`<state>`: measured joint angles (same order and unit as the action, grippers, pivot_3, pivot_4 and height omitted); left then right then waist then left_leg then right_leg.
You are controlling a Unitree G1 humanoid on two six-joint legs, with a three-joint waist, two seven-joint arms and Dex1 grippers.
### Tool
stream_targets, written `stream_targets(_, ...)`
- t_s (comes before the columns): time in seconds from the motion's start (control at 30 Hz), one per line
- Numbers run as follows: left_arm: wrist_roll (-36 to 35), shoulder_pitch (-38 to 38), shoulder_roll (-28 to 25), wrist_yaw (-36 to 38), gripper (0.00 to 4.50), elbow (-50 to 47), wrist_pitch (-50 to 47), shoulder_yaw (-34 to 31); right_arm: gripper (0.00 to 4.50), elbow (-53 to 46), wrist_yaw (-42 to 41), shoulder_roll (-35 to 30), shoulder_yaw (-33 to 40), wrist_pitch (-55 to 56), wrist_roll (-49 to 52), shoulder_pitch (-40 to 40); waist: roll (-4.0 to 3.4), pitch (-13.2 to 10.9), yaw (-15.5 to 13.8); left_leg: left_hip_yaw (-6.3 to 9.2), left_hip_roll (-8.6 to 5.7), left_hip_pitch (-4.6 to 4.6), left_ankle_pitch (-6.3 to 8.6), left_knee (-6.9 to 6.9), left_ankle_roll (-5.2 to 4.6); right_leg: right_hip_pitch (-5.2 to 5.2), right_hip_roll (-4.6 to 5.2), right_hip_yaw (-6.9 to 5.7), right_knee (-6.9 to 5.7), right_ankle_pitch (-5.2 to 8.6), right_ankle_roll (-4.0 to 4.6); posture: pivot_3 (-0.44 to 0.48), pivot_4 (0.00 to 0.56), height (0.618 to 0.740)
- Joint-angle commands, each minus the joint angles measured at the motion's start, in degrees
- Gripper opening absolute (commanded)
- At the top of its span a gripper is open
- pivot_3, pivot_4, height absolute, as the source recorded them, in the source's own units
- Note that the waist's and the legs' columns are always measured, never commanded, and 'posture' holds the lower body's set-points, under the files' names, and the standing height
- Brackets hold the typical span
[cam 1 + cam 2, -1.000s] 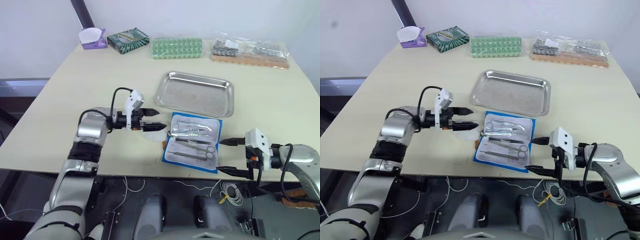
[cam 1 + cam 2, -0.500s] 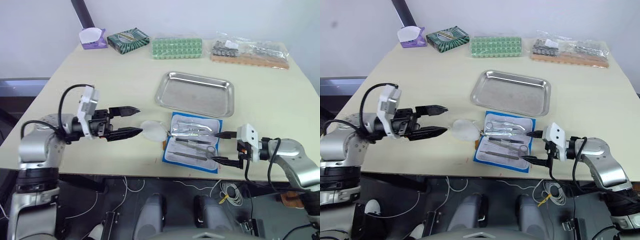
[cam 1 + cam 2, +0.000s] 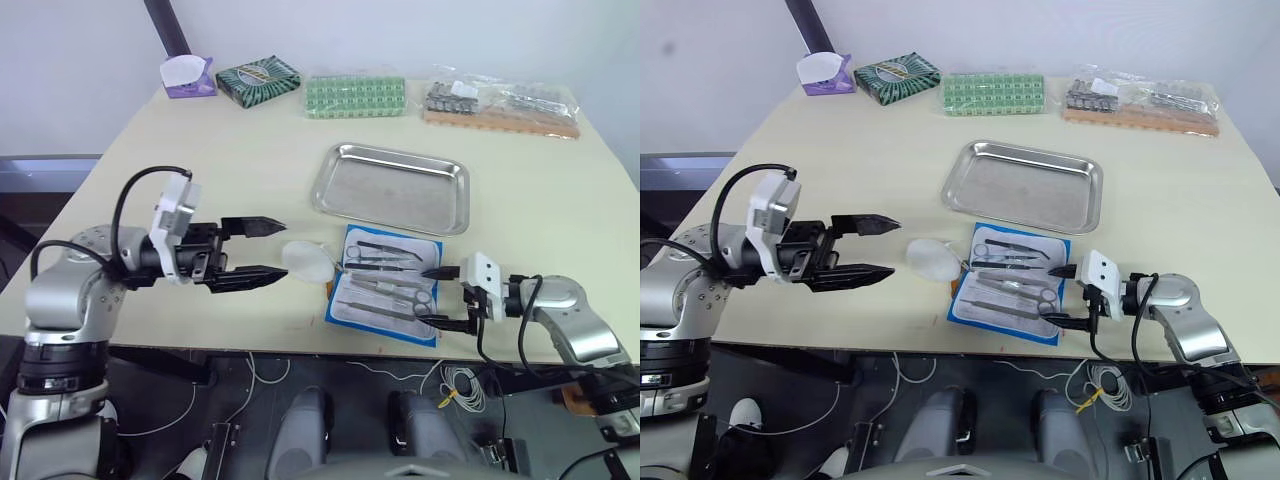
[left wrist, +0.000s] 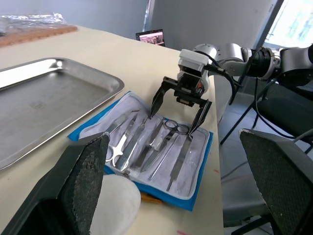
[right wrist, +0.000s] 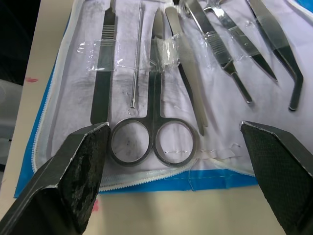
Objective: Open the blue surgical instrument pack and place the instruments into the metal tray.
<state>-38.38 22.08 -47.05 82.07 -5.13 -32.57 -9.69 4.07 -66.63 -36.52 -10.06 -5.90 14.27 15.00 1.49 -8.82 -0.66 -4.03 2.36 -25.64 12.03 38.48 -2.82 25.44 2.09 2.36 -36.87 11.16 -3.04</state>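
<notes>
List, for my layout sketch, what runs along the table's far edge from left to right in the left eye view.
Purple tissue box → dark green patterned box → green grid-patterned pack → bagged metal parts.

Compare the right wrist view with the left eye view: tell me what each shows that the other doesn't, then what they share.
Right wrist view alone: clear tape strips holding the tools to the white lining.

Left eye view alone: the metal tray, bare; the left pincer, open, beside a white pad; the dark green patterned box and green grid-patterned pack at the table's far edge.

Both: the open blue surgical instrument pack, the ring-handled scissors among its instruments, and the open right pincer at its edge.
</notes>
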Motion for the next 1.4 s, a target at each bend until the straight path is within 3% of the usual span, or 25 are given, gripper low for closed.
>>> stream_targets(0.03, 1.3, 2.9, 0.9, 0.5, 4.5, 1.8, 3.0, 2.2, 4.45, 2.0, -0.6, 0.4, -0.5, 0.5, -0.9, 0.5, 0.0, 0.0, 0.0, 0.0, 0.0, 0.01, 0.0, 0.0, 0.0, -0.01, -0.01, 0.0, 0.0, 0.0, 0.0, 0.0, 0.15, 0.74)
stream_targets(0.4, 15.8, 16.0, 10.9, -3.8, 4.5, 18.3, 12.0, 15.9, 4.45, 5.5, 0.5, 1.6, -1.3, -0.6, -2.2, 0.2, 0.08, 0.1, 0.1, 0.04, -0.03, 0.36, 0.0, -0.05, -0.01, -0.36, -0.07, 0.04, 0.03, 0.0, 0.0, 0.0, 0.15, 0.74)
stream_targets(0.5, 17.9, 18.6, 12.7, -2.0, 3.65, 22.9, 14.0, 18.2, 4.5, 4.8, 0.9, 1.8, -1.2, -0.8, -2.1, -0.2, 0.09, 0.1, 0.1, 0.02, -0.03, 0.57, 0.01, -0.06, -0.01, -0.58, -0.07, 0.06, 0.05, 0.01, 0.0, 0.0, 0.15, 0.74)
stream_targets(0.63, 21.2, 21.1, 15.0, -3.0, 1.76, 26.5, 17.1, 20.1, 4.5, 3.8, 1.6, 2.0, -1.1, -1.4, -1.8, -0.8, 0.09, 0.1, 0.1, -0.01, -0.02, 0.76, 0.02, -0.12, 0.0, -0.72, -0.06, 0.1, 0.08, 0.02, 0.01, 0.0, 0.15, 0.74)
stream_targets(0.93, 29.6, 26.2, 19.5, -8.6, 1.76, 32.1, 18.8, 23.9, 4.5, 2.5, 3.0, 2.7, -0.7, -1.9, -1.5, -1.2, 0.09, 0.1, 0.0, 0.0, -0.02, 0.78, 0.02, -0.13, -0.01, -0.74, -0.07, 0.12, 0.08, 0.02, 0.01, 0.0, 0.15, 0.74)
stream_targets(1.0, 30.7, 28.5, 20.1, -5.8, 1.76, 35.0, 19.4, 25.7, 4.5, 2.4, 3.3, 2.9, -0.7, -1.9, -1.5, -1.2, 0.09, 0.1, 0.1, -0.01, -0.03, 0.78, 0.02, -0.13, -0.01, -0.74, -0.07, 0.12, 0.08, 0.02, 0.01, 0.0, 0.15, 0.74)
stream_targets(1.4, 36.7, 35.5, 26.1, -5.4, 1.76, 49.3, 26.5, 28.4, 4.5, 0.8, 4.2, 2.9, -0.6, -2.9, -1.5, -1.9, 0.1, 0.0, 0.1, 0.0, -0.03, 0.76, 0.02, -0.14, -0.01, -0.73, -0.07, 0.12, 0.08, 0.03, 0.02, 0.0, 0.15, 0.74)
